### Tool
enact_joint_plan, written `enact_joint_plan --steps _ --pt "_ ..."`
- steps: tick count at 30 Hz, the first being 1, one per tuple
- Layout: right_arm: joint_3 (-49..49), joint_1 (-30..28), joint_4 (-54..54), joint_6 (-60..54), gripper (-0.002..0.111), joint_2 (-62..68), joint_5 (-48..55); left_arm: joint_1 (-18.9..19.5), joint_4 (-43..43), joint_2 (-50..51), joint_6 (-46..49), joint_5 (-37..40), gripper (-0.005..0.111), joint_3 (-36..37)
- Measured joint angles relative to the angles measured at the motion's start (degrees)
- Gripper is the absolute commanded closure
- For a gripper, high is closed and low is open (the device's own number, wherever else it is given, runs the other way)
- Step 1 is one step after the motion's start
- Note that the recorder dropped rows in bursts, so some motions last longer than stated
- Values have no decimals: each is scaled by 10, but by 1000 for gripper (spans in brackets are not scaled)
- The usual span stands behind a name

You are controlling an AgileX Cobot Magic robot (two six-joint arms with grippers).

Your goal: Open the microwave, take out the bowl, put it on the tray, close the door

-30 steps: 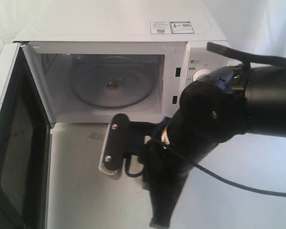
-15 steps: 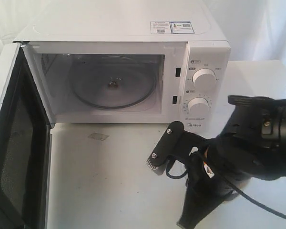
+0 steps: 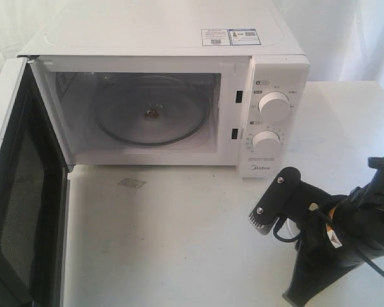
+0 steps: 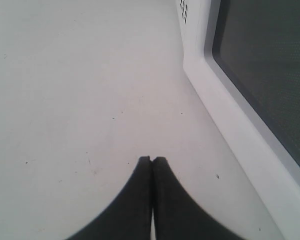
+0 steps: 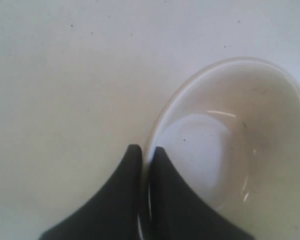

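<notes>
The white microwave (image 3: 160, 32) stands with its door (image 3: 19, 192) swung wide to the left, black mesh inner face showing. Only the clear glass turntable plate (image 3: 152, 115) lies inside. The cream-white bowl (image 5: 230, 145) appears in the right wrist view, above the white table; my right gripper (image 5: 144, 148) is shut on its rim, one finger inside and one outside. In the exterior view my right arm (image 3: 333, 243) is low at the front right and hides the bowl. My left gripper (image 4: 151, 159) is shut and empty, beside the door (image 4: 260, 75). No tray is in view.
The two knobs (image 3: 273, 106) of the control panel are uncovered. The open door juts out over the left front of the white table (image 3: 166, 243). A small pale mark (image 3: 132, 183) lies on the table before the oven.
My right arm has drawn back from in front of the oven toward the table's front right, uncovering the control panel. The door and turntable have not moved.
</notes>
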Motion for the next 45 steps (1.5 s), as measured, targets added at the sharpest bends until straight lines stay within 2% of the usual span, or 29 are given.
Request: enact_joint_plan --steps 9,13,17,20,29,32,39,45 --pt "4 0 -12 0 105 0 -3 0 0 0 0 0 107 0" --pt "12 0 -18 0 87 0 -13 0 0 0 0 0 107 0" --pt "12 0 -21 7 60 0 -25 0 0 0 0 0 107 0" --pt "12 0 -30 16 55 -5 -28 0 0 0 0 0 107 0" --pt "12 -1 -38 54 55 -74 -137 0 0 0 0 0 107 0" --pt "12 -1 1 68 57 -114 -176 0 0 0 0 0 107 0" --pt "12 13 162 32 78 -183 -178 0 0 0 0 0 107 0" --pt "12 84 225 -30 104 -190 -209 0 0 0 0 0 107 0"
